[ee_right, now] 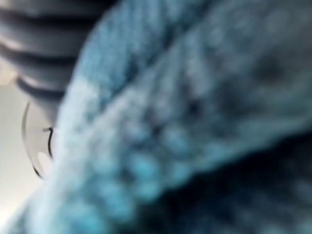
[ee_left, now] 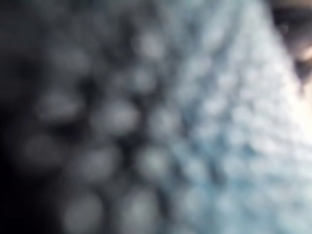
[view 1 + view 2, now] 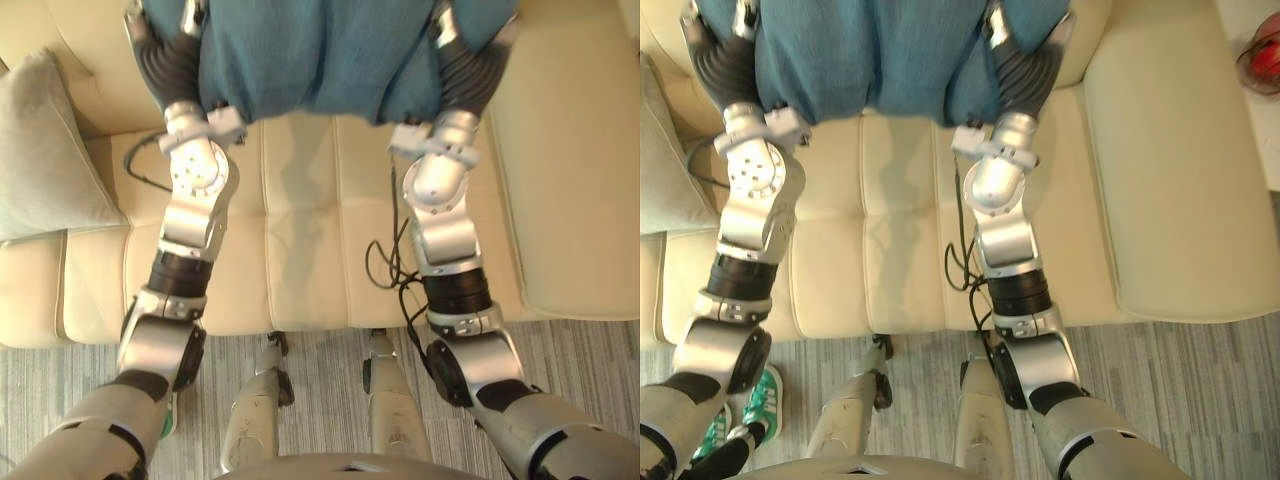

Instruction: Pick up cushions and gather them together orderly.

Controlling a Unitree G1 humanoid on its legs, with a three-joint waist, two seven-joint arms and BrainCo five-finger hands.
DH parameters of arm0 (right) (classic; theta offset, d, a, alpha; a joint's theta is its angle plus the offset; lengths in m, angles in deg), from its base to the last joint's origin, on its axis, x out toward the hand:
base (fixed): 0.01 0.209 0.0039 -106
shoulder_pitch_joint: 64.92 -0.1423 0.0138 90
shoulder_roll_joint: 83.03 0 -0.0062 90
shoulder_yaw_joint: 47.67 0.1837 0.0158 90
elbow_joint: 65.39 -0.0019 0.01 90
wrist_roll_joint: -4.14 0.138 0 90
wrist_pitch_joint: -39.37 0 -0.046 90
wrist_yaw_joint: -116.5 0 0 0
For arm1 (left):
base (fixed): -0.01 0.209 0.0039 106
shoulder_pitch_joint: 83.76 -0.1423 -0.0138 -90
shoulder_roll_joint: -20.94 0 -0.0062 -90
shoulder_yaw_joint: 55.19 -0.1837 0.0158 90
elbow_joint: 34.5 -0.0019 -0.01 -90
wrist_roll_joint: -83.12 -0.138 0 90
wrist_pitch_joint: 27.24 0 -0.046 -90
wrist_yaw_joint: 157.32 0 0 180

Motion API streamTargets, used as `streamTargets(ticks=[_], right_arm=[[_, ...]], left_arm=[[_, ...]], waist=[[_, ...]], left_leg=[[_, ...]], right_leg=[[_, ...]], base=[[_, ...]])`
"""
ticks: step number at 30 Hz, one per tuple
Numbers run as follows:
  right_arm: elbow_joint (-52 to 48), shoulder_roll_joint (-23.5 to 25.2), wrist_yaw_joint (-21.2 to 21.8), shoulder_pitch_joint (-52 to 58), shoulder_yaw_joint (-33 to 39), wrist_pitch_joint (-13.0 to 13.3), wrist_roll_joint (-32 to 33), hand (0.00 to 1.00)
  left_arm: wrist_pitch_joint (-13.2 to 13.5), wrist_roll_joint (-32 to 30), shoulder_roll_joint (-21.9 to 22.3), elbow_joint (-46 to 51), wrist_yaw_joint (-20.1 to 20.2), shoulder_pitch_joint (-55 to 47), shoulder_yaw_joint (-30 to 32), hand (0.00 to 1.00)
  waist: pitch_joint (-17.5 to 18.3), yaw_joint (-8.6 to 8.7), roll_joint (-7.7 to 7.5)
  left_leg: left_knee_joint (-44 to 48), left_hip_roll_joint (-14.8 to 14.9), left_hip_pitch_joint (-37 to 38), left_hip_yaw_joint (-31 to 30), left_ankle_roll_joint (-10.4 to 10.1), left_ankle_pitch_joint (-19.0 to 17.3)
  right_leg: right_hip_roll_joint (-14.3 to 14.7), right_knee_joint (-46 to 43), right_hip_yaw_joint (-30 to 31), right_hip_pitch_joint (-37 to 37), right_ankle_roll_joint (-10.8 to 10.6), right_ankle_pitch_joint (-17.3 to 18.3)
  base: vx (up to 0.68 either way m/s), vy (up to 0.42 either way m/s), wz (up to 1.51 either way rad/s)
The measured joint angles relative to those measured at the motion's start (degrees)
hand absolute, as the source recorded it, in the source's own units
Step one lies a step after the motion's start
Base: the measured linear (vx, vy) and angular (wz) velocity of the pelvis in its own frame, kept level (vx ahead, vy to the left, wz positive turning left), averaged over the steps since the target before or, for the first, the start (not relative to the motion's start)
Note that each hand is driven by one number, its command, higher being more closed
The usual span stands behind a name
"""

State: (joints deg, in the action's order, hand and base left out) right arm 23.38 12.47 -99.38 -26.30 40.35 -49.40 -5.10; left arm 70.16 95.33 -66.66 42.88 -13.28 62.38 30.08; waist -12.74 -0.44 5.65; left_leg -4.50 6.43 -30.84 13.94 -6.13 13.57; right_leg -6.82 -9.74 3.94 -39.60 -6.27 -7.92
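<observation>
I see the teal knitted cushion [image 3: 330, 50] at 12 o'clock, raised between both arms over the cream leather sofa [image 3: 300, 200]. The left robot hand [image 3: 168, 62] and right robot hand [image 3: 468, 68] press into its flanks, grip I cannot tell. A pale grey-beige fabric cushion [image 3: 45, 150] leans at 9 o'clock. I'd squeeze evenly, swing toward 9, and set it flush beside the pale one. The knit is bumpy, soft and saggy. The sofa is smooth, with seamed panels.

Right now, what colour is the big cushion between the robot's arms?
The cushion is teal blue; the left eye view shows it best.
</observation>
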Motion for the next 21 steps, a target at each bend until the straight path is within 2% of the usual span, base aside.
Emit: streamTargets(ticks=[3, 7, 8, 9, 11, 14, 16, 18, 20, 21], right_arm=[[1.2, -1.9, -1.0, -4.8, 1.7, 0.0, -0.1, 0.0], [12.6, -5.6, -0.3, -13.7, 3.7, -0.5, 1.1, 0.0], [14.0, -6.5, 0.5, -15.0, 4.4, -0.5, 3.0, 0.0], [14.2, -7.0, 0.6, -15.1, 4.5, -0.5, 3.5, 0.0], [17.6, -8.6, 2.6, -15.5, 4.4, -1.0, 5.7, 0.0], [22.1, -9.5, 5.1, -16.2, 4.5, -3.5, 8.0, 0.0], [24.3, -9.4, 5.7, -16.2, 4.9, -4.6, 9.6, 0.0], [24.6, -8.1, 5.8, -16.1, 6.5, -4.7, 11.7, 0.0], [24.6, -7.9, 5.8, -16.0, 6.9, -4.5, 12.4, 0.0], [24.5, -7.8, 5.9, -16.0, 7.0, -4.1, 13.1, 0.0]], left_arm=[[-0.3, 0.0, 0.1, -5.1, 0.0, 3.5, -0.1, 0.0], [-1.8, 0.3, 0.4, -11.8, 1.2, 5.6, 0.2, 0.0], [-1.8, 1.3, 0.5, -11.8, 1.8, 5.7, 0.5, 0.0], [-1.8, 1.5, 0.7, -11.8, 2.0, 5.7, 0.5, 0.0], [-1.9, 2.2, 1.6, -13.4, 3.3, 5.7, 2.0, 0.0], [-2.0, 2.8, 4.1, -14.0, 4.0, 4.7, 5.3, 0.0], [-2.1, 3.5, 6.3, -15.4, 4.4, 4.0, 6.6, 0.0], [-2.1, 4.1, 8.9, -16.2, 4.5, 1.2, 7.6, 0.0], [-2.4, 4.7, 10.2, -17.5, 5.2, -1.3, 8.0, 0.0], [-2.6, 5.2, 10.6, -17.7, 5.2, -2.3, 8.6, 0.0]], waist=[[-2.6, 0.25, 0.19], [-5.6, 0.63, 0.82], [-7.4, 0.73, 0.95], [-7.8, 0.83, 0.98], [-8.4, 1.0, 0.97], [-11.7, 2.03, 1.08], [-12.3, 2.36, 1.21], [-12.4, 2.54, 1.2], [-12.4, 2.44, 1.2], [-12.4, 2.82, 1.19]], left_leg=[[0.0, -0.4, -3.4, -0.4, -0.1, 1.6], [0.0, -1.1, -9.2, -1.2, -1.1, 3.7], [0.0, -1.1, -10.5, -1.4, -2.2, 4.8], [0.0, -1.1, -11.2, -1.4, -2.7, 5.1], [-0.1, -0.7, -14.6, -1.3, -3.2, 3.5], [-0.4, -0.6, -15.4, 0.5, -2.9, 1.8], [-0.4, -0.6, -15.7, 2.0, -3.2, 0.2], [-0.1, -0.4, -16.1, 3.1, -3.3, 0.1], [0.0, -0.3, -16.0, 3.4, -2.4, 3.3], [0.0, -0.5, -16.0, 3.5, -1.8, 3.7]], right_leg=[[-0.4, -3.9, -0.1, -4.8, -0.1, 1.6], [-1.2, -10.2, -0.7, -12.7, 0.3, 4.3], [-1.3, -11.6, -1.1, -14.3, 0.6, 4.8], [-1.4, -12.1, -1.2, -15.1, 0.7, 5.0], [-1.1, -14.5, -1.6, -19.4, 1.1, 5.4], [-1.6, -15.3, -1.2, -20.9, 1.1, 5.4], [-2.1, -15.3, -1.0, -21.4, 1.1, 5.4], [-2.1, -15.3, -0.8, -22.0, 1.1, 5.4], [-1.7, -15.7, -0.1, -22.3, 0.8, 5.8], [-1.8, -16.1, 0.2, -22.4, 0.7, 6.1]], base=[[-0.04, -0.034, 0.17], [-0.03, -0.05, 0.29], [-0.03, -0.078, 0.28], [-0.03, -0.069, 0.26], [-0.03, -0.066, 0.12], [-0.02, -0.05, 0.07], [0.0, -0.029, 0.13], [0.02, -0.028, 0.0], [0.01, -0.038, -0.15], [0.01, -0.051, -0.02]])
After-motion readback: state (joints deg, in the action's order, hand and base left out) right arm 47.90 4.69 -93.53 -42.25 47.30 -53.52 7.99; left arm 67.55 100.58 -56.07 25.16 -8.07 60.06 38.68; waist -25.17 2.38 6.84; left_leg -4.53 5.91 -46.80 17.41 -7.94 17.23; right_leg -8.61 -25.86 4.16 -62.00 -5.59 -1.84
